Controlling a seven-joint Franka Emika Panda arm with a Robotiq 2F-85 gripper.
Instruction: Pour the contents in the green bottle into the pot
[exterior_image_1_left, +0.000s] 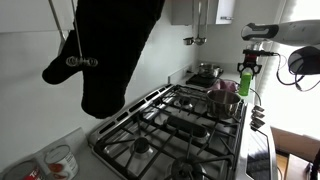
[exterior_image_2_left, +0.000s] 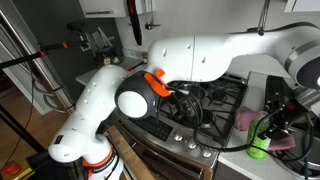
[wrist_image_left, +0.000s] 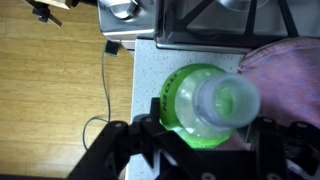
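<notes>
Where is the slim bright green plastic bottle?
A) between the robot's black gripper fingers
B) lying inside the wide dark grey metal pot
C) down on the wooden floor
A: the wrist view shows the slim bright green plastic bottle flanked on both sides by the gripper.

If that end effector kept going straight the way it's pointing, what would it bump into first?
Most likely the countertop: in the wrist view it sits right ahead of the end effector, beyond the green bottle held between its jaws. Depth is unclear, so the bottle may already touch it.
</notes>
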